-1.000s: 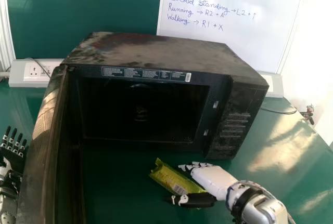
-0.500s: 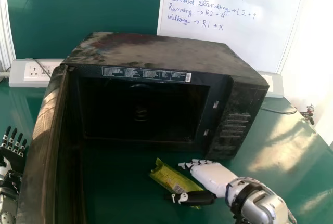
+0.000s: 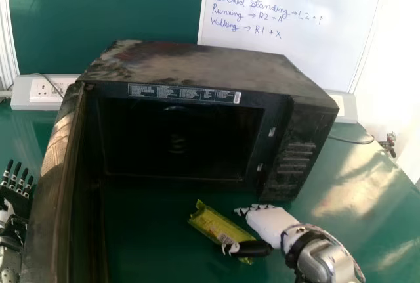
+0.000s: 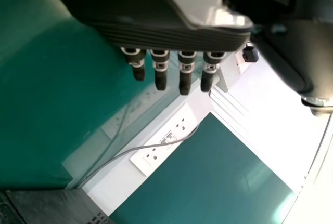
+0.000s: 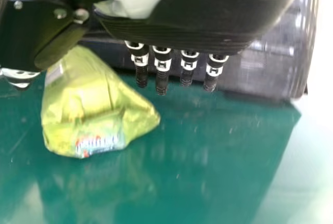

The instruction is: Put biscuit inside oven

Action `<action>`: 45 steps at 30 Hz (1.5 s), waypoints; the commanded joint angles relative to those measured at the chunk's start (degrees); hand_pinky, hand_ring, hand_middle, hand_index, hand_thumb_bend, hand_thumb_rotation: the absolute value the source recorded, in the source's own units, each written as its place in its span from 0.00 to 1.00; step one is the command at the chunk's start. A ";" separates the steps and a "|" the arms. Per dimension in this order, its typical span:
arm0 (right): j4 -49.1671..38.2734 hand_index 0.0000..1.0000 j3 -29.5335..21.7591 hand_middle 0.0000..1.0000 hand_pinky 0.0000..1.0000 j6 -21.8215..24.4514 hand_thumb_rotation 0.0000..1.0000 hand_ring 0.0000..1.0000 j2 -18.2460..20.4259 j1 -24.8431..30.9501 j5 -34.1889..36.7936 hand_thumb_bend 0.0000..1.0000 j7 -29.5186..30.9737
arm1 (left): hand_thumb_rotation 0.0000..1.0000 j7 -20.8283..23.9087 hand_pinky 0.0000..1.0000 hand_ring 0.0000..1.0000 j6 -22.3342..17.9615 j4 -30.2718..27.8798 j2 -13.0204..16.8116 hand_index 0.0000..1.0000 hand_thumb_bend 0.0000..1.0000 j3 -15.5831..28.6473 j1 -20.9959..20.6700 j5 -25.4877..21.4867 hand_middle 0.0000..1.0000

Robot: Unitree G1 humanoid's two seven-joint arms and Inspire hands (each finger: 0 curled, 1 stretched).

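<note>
My right hand [image 3: 270,225] is beside the yellow-green biscuit packet [image 3: 216,224] on the green table, its thumb over the packet's near end and its straight fingers beyond. In the right wrist view the hand [image 5: 177,31] has straight fingers, and the packet [image 5: 88,104] lies between them and the thumb, not gripped. The black oven [image 3: 203,66] stands behind, its door [image 3: 59,184] swung wide at the left. Left of the door my left hand [image 3: 16,191] has straight fingers; the left wrist view shows this hand [image 4: 166,37] too.
Behind the oven are a whiteboard [image 3: 295,40] and a socket box [image 3: 39,102] with a cable. The oven door's edge stands between my left hand and the packet. Table surface [image 3: 367,191] extends right of the oven.
My right hand has shifted slightly to the right, and its thumb has moved a little along the packet's near end. The packet, the oven and my left hand look unmoved.
</note>
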 commanded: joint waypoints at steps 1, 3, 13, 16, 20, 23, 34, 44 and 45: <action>1.12 0.98 1.55 0.96 1.00 -1.55 0.45 0.99 -0.04 -0.86 -1.01 1.00 -0.33 | 0.00 0.98 0.72 0.75 1.78 1.55 -1.28 0.56 0.50 -0.24 1.98 0.33 0.44; 2.02 0.97 2.56 0.95 1.00 -2.72 0.45 0.98 -0.05 -0.96 -2.08 1.00 -1.35 | 0.00 0.76 0.74 0.76 1.74 1.64 -1.22 0.55 0.50 -0.24 1.99 0.30 0.44; 4.32 0.96 5.48 0.96 1.00 -4.03 0.43 0.98 1.02 -1.88 -3.26 1.00 -1.65 | 0.00 0.73 0.74 0.76 1.74 1.23 -1.36 0.55 0.50 -0.34 2.29 0.04 0.44; 4.25 0.96 6.55 0.97 1.00 -3.88 0.42 0.98 1.18 -2.30 -4.29 1.00 -0.67 | 0.00 1.52 0.71 0.74 2.22 0.65 -1.51 0.56 0.50 -0.32 2.33 -0.22 0.44; 4.07 0.96 8.73 0.96 1.00 -5.23 0.45 0.98 0.57 -3.03 -7.32 1.00 -0.13 | 0.00 1.46 0.72 0.75 1.98 0.88 -1.32 0.55 0.50 -0.55 2.31 -0.19 0.44; 3.71 0.96 9.37 0.94 1.00 -5.88 0.47 0.96 0.45 -3.12 -8.50 1.00 -0.14 | 0.00 1.55 0.73 0.76 1.85 0.78 -1.33 0.55 0.50 -0.66 2.38 -0.09 0.44; 4.00 0.95 9.66 0.90 1.00 -4.34 0.41 0.94 2.35 -2.78 -10.69 1.00 0.21 | 0.00 1.73 0.69 0.74 2.03 0.95 -1.15 0.55 0.50 -0.48 2.26 -0.22 0.44; 6.39 0.86 10.88 0.85 1.00 -3.40 0.27 0.90 3.80 -3.34 -12.24 0.93 1.73 | 0.00 1.73 0.72 0.76 2.17 0.92 -1.00 0.55 0.50 -0.43 2.37 -0.29 0.44; 6.45 0.86 10.94 0.85 1.00 -3.33 0.27 0.89 3.82 -3.42 -12.31 0.93 1.92 | 0.00 1.83 0.72 0.76 2.22 0.90 -0.99 0.55 0.50 -0.44 2.36 -0.26 0.44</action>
